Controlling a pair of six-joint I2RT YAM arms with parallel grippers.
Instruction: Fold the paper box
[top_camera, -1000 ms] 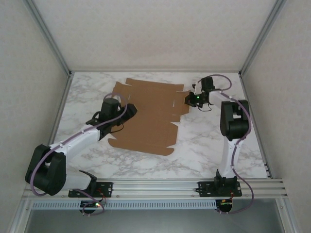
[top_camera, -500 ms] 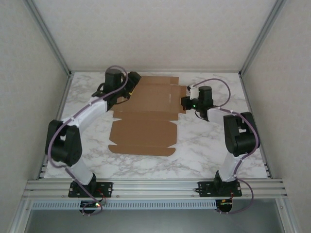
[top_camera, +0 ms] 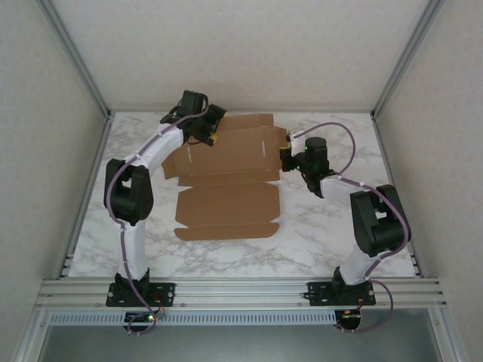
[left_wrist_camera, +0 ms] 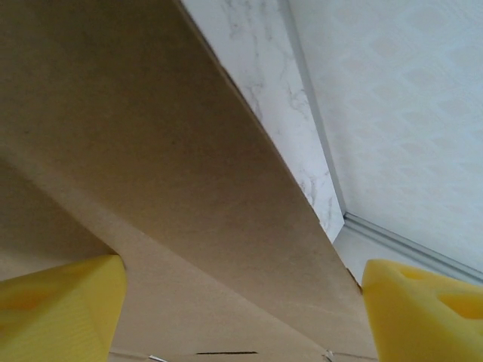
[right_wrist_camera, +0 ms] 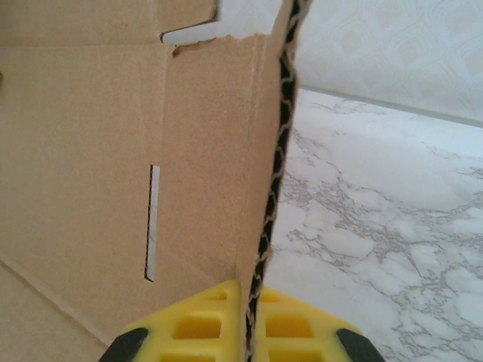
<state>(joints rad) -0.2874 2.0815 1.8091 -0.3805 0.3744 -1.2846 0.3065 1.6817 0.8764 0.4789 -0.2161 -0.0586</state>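
While my right pincer is clamping the right side flap of the paper box, I am weighing how to raise the walls cleanly. The box is lying on the tabletop between my two arms, toward the far side. Its near panels are flat and its far section appears tilted up.

In the right wrist view my yellow fingers are squeezing the corrugated edge of that flap between them. The flap is standing roughly upright beside a narrow slit.

My left pincer is hanging wide open at the far edge of the box, with a slanted cardboard panel running between its pads. Whether either pad is touching the panel I cannot tell.

To do this step well, I am judging that the right grip should stay steady and low near the crease, so the flap hinges on its score line rather than buckling. The left pincer should close on the far flap, well in from the corner. Both sides should then rise together, so the light sheet is not skidding across the smooth marble or twisting out of square.
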